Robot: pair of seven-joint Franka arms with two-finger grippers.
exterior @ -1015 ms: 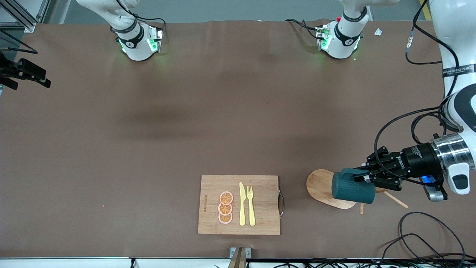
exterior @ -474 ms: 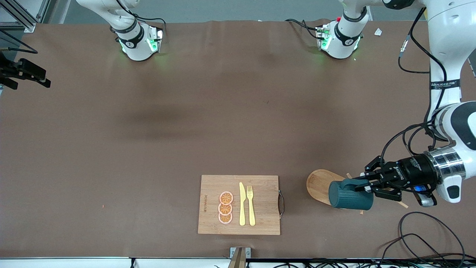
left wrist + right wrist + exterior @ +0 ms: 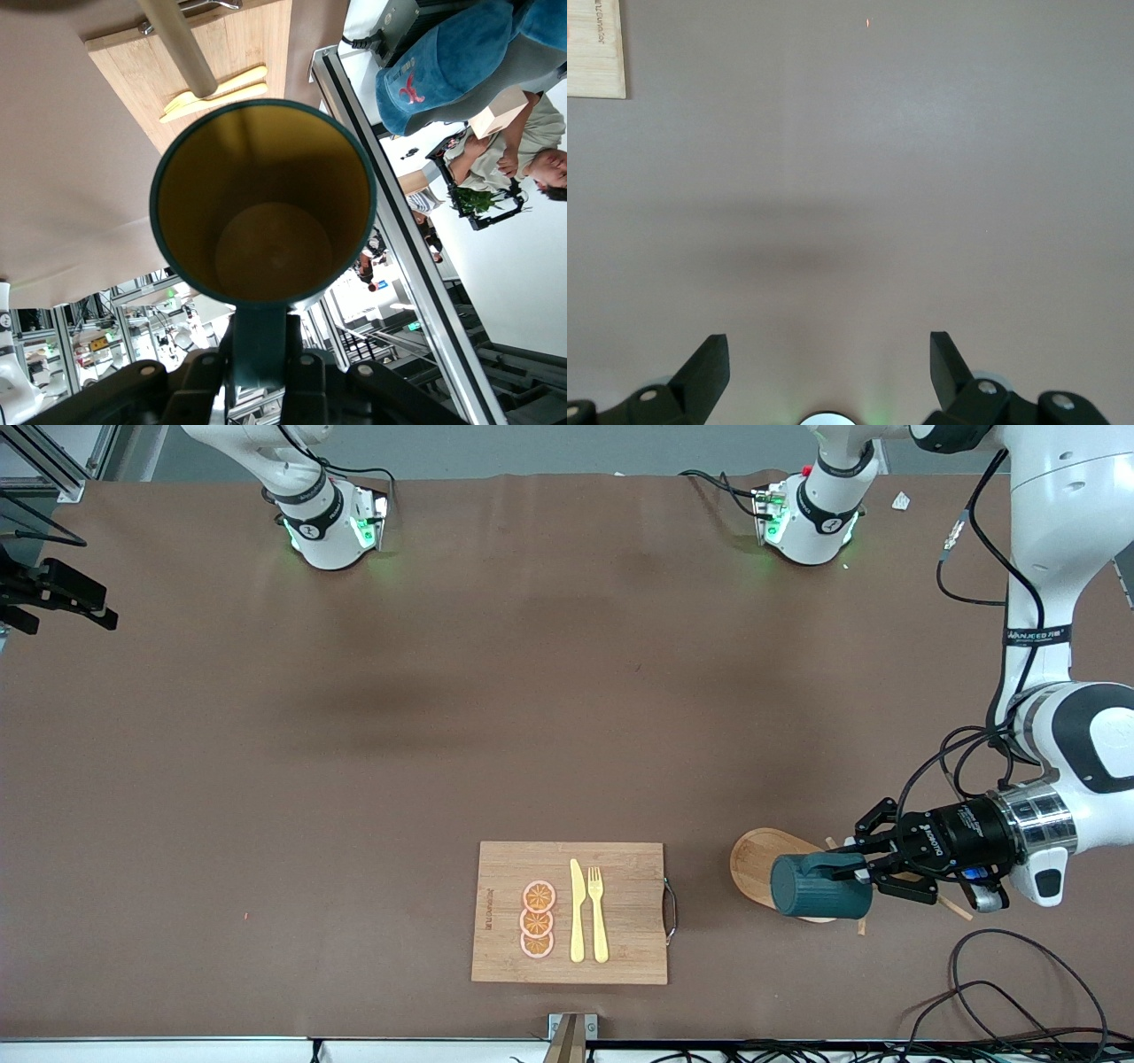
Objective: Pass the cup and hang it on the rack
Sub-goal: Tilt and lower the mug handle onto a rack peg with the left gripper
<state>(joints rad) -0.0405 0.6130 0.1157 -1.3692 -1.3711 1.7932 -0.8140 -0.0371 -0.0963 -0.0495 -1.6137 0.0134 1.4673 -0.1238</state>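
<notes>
The dark teal cup (image 3: 815, 887) lies on its side in the air over the rack (image 3: 758, 861), whose oval wooden base shows under it. My left gripper (image 3: 858, 865) is shut on the cup's handle. In the left wrist view the left gripper (image 3: 259, 354) clamps the handle, the cup (image 3: 262, 204) shows its yellowish inside, and the rack's round post (image 3: 177, 44) stands just past the rim. In the front view the cup and gripper hide the post, and thin pegs (image 3: 955, 908) stick out beside them. My right gripper (image 3: 829, 350) waits open above bare table.
A bamboo cutting board (image 3: 620, 957) with orange slices (image 3: 538, 919), a yellow knife (image 3: 577, 911) and a fork (image 3: 598, 912) lies near the front edge, beside the rack toward the right arm's end. Black cables (image 3: 1019, 992) loop on the table near the left arm.
The left gripper has carried the cup lower and a little toward the cutting board, further over the rack's base. The right gripper has barely moved.
</notes>
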